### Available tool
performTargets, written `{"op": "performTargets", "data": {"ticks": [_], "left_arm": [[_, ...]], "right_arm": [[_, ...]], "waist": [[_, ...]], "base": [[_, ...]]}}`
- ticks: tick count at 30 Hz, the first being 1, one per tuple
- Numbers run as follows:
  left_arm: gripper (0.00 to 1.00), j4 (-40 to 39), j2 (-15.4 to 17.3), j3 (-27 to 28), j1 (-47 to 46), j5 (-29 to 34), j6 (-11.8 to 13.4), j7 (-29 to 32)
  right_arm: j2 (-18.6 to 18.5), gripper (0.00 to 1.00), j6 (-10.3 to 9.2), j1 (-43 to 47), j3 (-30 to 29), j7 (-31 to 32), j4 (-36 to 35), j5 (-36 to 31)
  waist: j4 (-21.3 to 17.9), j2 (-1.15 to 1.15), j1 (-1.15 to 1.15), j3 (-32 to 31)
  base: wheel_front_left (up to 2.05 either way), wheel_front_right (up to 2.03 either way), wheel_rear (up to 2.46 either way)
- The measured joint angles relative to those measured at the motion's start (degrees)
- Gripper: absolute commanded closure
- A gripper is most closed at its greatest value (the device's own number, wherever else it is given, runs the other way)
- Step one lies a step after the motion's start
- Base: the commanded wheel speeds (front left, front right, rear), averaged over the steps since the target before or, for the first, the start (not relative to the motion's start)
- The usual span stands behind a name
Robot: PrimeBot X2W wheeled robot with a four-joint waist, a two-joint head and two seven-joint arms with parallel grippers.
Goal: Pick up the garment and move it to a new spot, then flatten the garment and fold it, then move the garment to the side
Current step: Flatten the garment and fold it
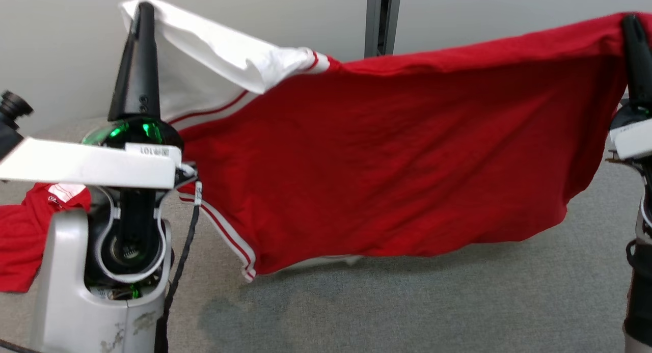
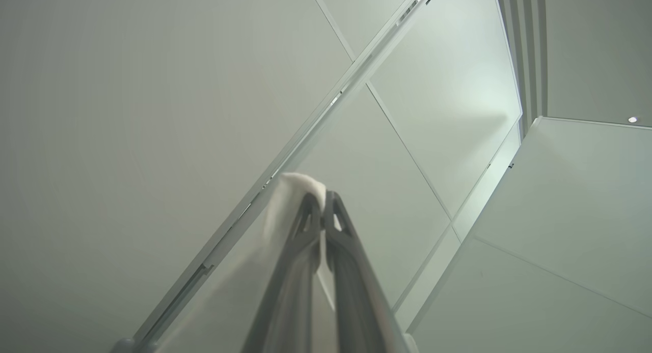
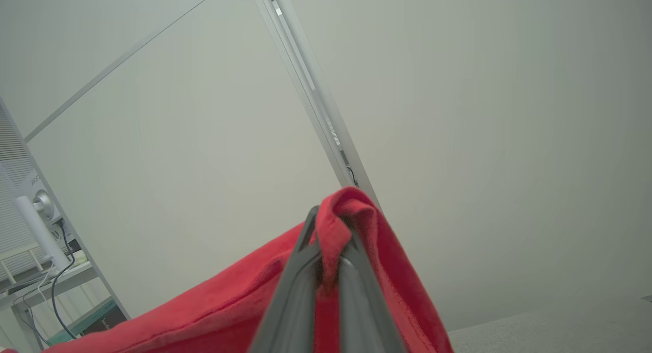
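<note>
The garment point(image 1: 387, 159) is held stretched out above the desk point(image 1: 407, 307), its hem hanging near the desk. Its white sleeve point(image 1: 224, 57) is pinched by the left pincer point(image 1: 144, 9), its red edge by the right pincer point(image 1: 631, 22), both raised above the desk.

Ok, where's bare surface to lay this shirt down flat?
The grey surface is bare below and in front of the hem of the hanging red garment, between the two arms. The far left is crowded: a second red garment lies by the left arm. The left end effector and right end effector pinch the top corners.
</note>
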Motion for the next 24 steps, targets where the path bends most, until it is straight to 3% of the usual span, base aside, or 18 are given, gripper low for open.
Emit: {"op": "performTargets", "data": {"ticks": [8, 12, 17, 20, 24], "left_arm": [[1.0, 3.3, 0.45, 1.21, -16.44, -2.47, 8.17, 4.94], [1.0, 10.71, 2.74, 2.16, -28.69, -2.76, 10.0, 8.1], [1.0, 21.61, 5.15, 1.53, -44.92, -0.14, 8.11, 7.54], [1.0, 29.45, 6.13, 1.2, -53.54, 3.45, 4.61, 2.13], [1.0, 37.64, 4.99, 2.57, -61.71, 3.59, 1.03, -4.14]], "right_arm": [[0.03, 1.0, 0.0, -14.69, -2.85, 5.01, 4.87, -0.35], [-0.03, 1.0, -0.01, -26.66, -4.31, 7.13, 11.98, -0.12], [0.1, 1.0, 0.0, -43.15, -2.59, 5.44, 21.76, -2.47], [-0.05, 1.0, -0.01, -50.99, -2.09, 1.49, 28.48, -5.12], [0.35, 1.0, 0.0, -58.69, 0.51, -6.03, 34.77, -7.14]], "waist": [[-0.24, 0.0, 0.0, 4.77], [-0.16, 0.0, 0.0, 9.66], [0.09, 0.0, 0.0, 17.43], [0.52, 0.0, 0.0, 22.16], [1.49, 0.0, 0.0, 27.32]], "base": [[0.0, 0.0, 0.0], [0.0, 0.0, 0.0], [0.0, 0.0, 0.0], [0.0, 0.0, 0.0], [0.0, 0.0, 0.0]]}}
